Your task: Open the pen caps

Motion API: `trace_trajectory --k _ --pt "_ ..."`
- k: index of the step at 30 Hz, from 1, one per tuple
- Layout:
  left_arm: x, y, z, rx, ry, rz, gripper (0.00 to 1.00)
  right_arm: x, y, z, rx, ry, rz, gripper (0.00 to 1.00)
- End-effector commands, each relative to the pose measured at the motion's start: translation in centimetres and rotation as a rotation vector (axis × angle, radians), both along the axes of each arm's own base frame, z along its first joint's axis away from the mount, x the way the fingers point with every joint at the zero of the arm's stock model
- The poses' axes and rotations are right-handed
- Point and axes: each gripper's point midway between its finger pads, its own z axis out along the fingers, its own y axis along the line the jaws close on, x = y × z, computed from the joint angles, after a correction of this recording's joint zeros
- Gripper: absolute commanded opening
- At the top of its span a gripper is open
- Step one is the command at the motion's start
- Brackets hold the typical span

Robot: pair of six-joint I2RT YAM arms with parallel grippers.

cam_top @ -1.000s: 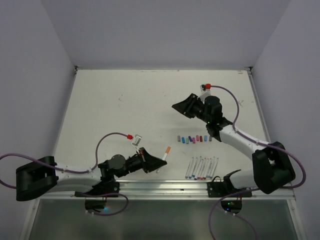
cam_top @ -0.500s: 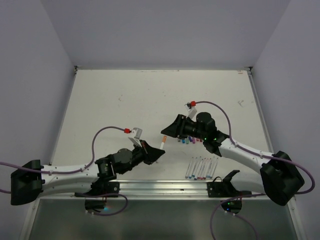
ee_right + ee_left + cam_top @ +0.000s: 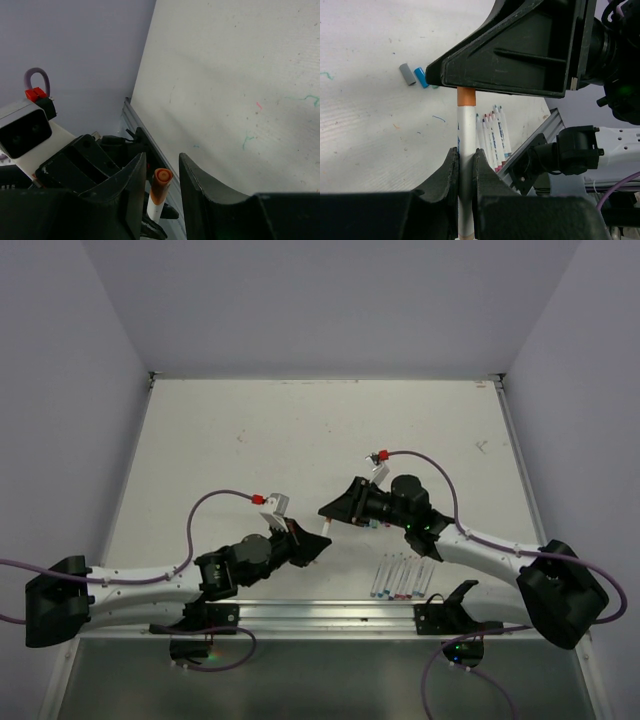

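One pen | left gripper is clamping its light, stiff barrel | right gripper is straddling the cap, jaws parted | cap is probably looking small and slick: pinching its sides, pulling straight

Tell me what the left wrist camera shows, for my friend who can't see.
The left tool grips a white pen whose orange cap pokes into the black right tool. Behind, loose grey and blue caps lie on the white table near a row of pens.
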Motion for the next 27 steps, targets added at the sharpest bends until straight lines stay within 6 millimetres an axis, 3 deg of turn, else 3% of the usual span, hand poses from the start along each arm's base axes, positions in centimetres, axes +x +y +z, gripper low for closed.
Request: trace_trajectory --k 1,6,10,11,15,16,19,27 --pt "0.9 -0.3 1.9 -0.018 -0.044 0.033 0.00 0.0 0.4 1.1 0.054 -0.027 -0.001 0.36" --pt "0.8 -0.5 1.9 -0.016 -0.045 0.025 0.00 -0.2 0.7 0.7 0.070 -0.011 0.010 0.21" --pt "0.6 -0.7 2.0 -0.023 -0.043 0.011 0.00 -0.3 1.3 0.6 0.090 -0.002 0.023 0.01" --pt "0.7 -0.8 2.1 -0.027 -0.042 0.010 0.00 -0.3 1.4 0.5 0.092 0.004 0.027 0.00" --pt "0.5 -0.9 2.4 -0.039 -0.039 0.002 0.00 -0.6 1.7 0.3 0.102 0.000 0.042 0.01" --pt "0.6 -0.9 2.4 -0.035 -0.040 0.005 0.00 -0.6 1.7 0.5 0.106 -0.004 0.037 0.11" --pt "0.7 -0.7 2.3 -0.033 -0.038 0.015 0.00 -0.9 1.7 0.3 0.095 -0.008 0.044 0.21" --pt "0.7 -0.9 2.3 -0.033 -0.035 0.014 0.00 -1.0 1.6 0.3 0.084 -0.011 0.044 0.24"
